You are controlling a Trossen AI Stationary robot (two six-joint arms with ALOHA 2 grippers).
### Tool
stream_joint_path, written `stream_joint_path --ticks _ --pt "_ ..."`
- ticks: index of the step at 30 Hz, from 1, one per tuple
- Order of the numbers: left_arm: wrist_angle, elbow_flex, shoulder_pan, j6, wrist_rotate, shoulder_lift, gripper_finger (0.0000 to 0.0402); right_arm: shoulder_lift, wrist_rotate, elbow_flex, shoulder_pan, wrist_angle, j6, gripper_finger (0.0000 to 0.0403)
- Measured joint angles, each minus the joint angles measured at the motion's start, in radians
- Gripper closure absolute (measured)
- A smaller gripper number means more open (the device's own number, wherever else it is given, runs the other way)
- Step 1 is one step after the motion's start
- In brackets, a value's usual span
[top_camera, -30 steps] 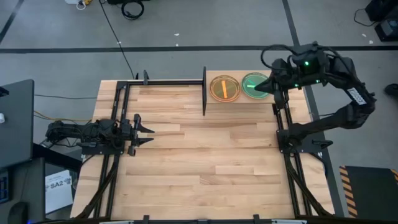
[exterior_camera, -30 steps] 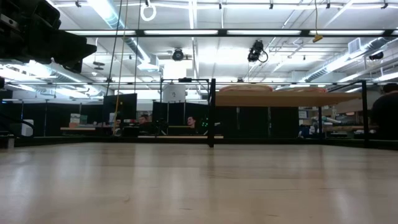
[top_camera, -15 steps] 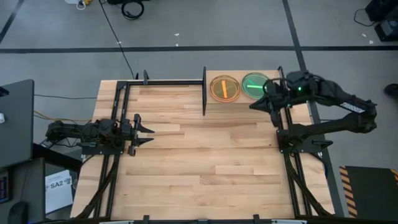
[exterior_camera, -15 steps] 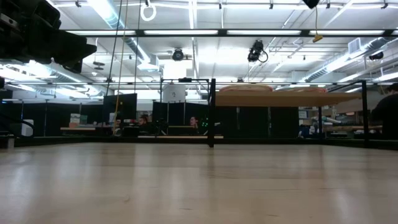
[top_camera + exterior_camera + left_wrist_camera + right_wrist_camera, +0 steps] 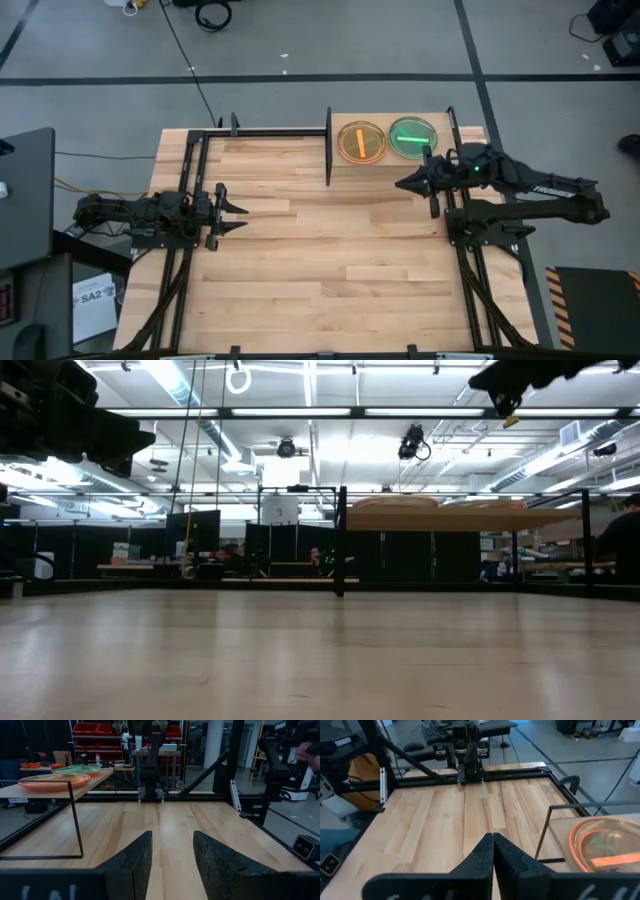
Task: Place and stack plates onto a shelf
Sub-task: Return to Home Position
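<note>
Right hand (image 5: 404, 184), pressed together, hangs beside the shelf (image 5: 474, 140) edge. Open counter (image 5: 330, 240) ahead reaches the spread left hand (image 5: 238, 212); the box (image 5: 92, 297) behind that reads "SA2".

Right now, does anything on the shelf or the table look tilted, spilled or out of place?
Nothing stands out. The orange plate and the green plate lie flat, side by side on the shelf. The right end effector, shut, hangs just off the shelf; the left end effector waits open at the left of the table.
</note>
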Motion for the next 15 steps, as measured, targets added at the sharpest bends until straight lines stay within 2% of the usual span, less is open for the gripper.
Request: stream_joint_path --ticks 6,15 --pt "0.0 0.0 0.0 -0.001 0.0 0.0 0.0251 -0.084 -0.002 -0.191 0.0 0.162 0.001 0.0389" --pt "0.0 0.0 0.0 0.003 0.0 0.0 0.0251 -0.229 -0.002 -0.406 0.0 0.279 0.053 0.0389"
